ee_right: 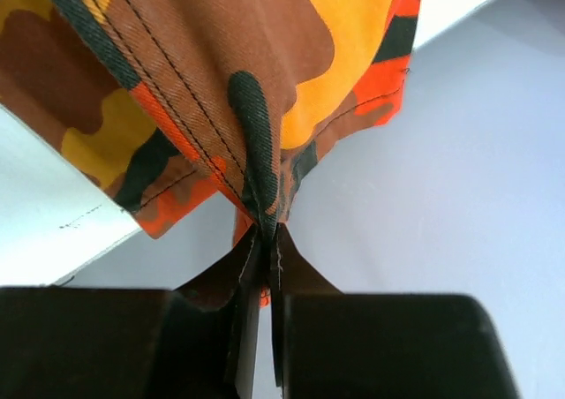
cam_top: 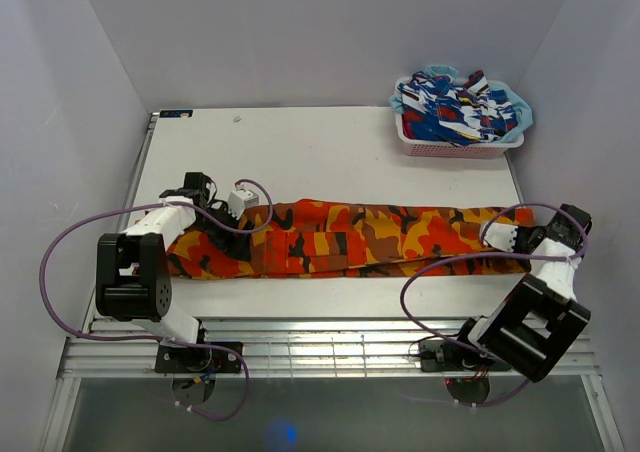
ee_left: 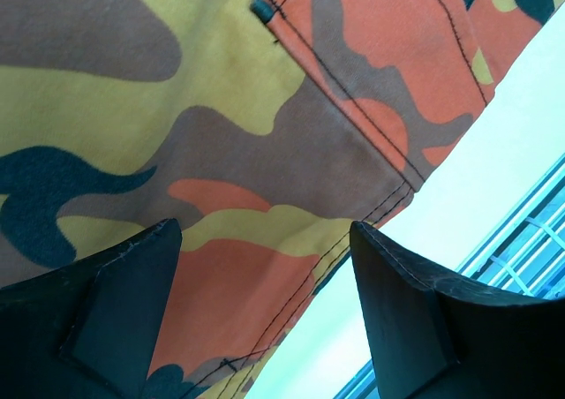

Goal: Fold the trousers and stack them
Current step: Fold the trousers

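Note:
The trousers point(cam_top: 340, 237), orange, red and yellow camouflage, lie folded lengthwise across the table, waist at the left, leg ends at the right. My left gripper point(cam_top: 243, 200) hovers open over the waist end. In the left wrist view its fingers point(ee_left: 115, 319) straddle a stitched edge of the fabric point(ee_left: 265, 152) without touching it. My right gripper point(cam_top: 497, 234) is shut on the leg end. In the right wrist view the jaws point(ee_right: 265, 240) pinch a seam of the cloth point(ee_right: 203, 81), lifted a little off the table.
A pink basket point(cam_top: 460, 144) with blue, white and red patterned cloth stands at the back right corner. White walls close in on both sides. The table's near edge has a metal rail point(cam_top: 330, 342). Purple cables loop beside both arms.

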Action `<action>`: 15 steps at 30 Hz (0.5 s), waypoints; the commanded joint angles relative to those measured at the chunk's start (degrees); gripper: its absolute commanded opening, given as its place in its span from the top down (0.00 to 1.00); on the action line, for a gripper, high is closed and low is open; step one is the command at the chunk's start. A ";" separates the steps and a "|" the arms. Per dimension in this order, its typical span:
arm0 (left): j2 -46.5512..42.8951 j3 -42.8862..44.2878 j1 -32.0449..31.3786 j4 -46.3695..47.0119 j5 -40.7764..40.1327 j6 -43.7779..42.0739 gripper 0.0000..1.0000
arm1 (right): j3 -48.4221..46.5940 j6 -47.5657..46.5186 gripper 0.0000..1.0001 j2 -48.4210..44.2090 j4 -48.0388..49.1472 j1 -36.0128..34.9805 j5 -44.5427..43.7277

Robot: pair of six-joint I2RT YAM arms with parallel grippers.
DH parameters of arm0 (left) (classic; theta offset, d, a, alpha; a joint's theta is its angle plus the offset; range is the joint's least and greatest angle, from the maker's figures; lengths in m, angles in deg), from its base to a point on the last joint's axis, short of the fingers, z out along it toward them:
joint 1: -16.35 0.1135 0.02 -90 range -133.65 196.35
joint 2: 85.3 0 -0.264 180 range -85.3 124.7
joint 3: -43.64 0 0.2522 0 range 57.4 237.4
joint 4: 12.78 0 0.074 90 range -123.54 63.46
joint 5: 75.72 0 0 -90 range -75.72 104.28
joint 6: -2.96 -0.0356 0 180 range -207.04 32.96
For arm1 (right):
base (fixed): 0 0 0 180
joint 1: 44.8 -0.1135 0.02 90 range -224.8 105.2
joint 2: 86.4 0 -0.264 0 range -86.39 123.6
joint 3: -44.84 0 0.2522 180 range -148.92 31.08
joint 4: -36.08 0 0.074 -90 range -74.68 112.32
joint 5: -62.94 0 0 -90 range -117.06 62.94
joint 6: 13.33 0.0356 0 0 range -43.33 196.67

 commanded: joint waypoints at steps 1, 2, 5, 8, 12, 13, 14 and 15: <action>-2.90 1.48 0.68 -0.14 1.13 -0.06 0.12 | 6.62 -16.91 0.92 -5.40 6.08 2.51 4.70; -2.99 1.30 0.77 -0.14 1.30 -0.06 0.12 | 7.87 -18.22 0.92 -6.28 7.58 3.29 4.01; -2.90 0.77 1.12 -0.23 1.39 0.20 0.12 | 11.47 -22.19 0.92 -5.07 8.91 4.27 -0.11; -3.08 1.82 3.65 -1.89 3.05 0.29 0.10 | 13.06 -24.47 0.61 -2.78 9.87 5.14 -3.02; -4.22 6.56 8.67 -7.33 7.01 1.87 0.07 | 8.34 -22.90 0.06 -2.86 4.47 5.32 -0.84; -5.09 9.36 12.16 -10.13 8.24 2.22 0.07 | 5.80 -22.29 0.09 -2.60 1.12 5.32 0.12; -5.53 10.69 13.85 -11.64 9.12 2.75 0.06 | 2.90 -19.93 0.10 -2.25 -2.39 5.15 1.87; -5.89 12.10 15.87 -13.04 10.43 2.84 0.05 | -3.05 -18.86 0.10 -1.81 -9.04 5.06 2.59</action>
